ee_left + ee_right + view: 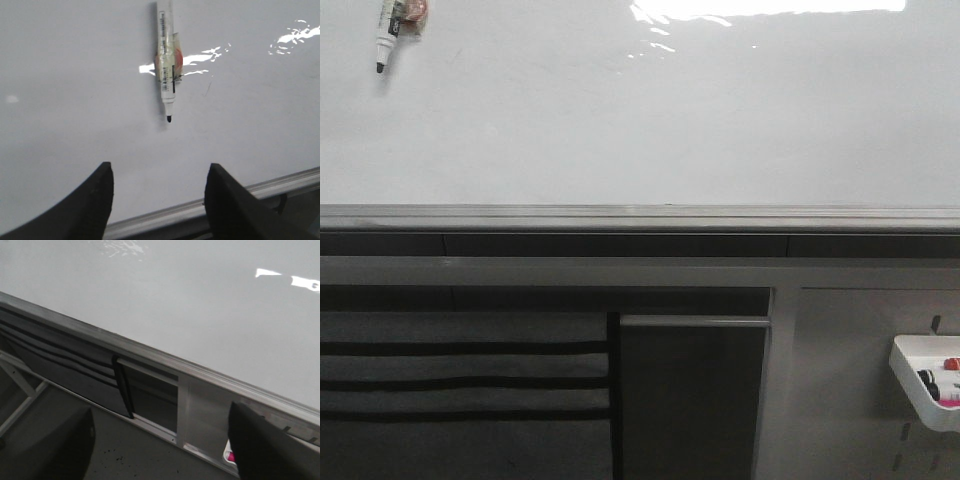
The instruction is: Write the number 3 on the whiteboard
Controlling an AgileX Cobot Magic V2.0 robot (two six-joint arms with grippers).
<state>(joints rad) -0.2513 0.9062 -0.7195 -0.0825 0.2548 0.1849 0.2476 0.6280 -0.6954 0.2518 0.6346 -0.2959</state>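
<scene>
Your whiteboard (640,110) fills the upper part of the front view, glossy white with glare along its top edge, and no drawn digit shows anywhere on it in any view. A marker (386,35) is fixed to the board near its upper left corner, tip pointing down, with a band of tape and a reddish patch around its barrel. In your left wrist view the same marker (166,65) lies flat against the board, its black tip bare, and your left gripper (159,200) sits spread wide with nothing between its fingers (95,205), well apart from the marker. Your right gripper (160,450) is also spread wide and holds nothing; it faces the grey lower rail (150,357) of the board and the dark panels under it. Below the rail in the front view you have a grey pegboard panel (850,340) at the right carrying a small white tray (910,385) with a few markers lying in it.
</scene>
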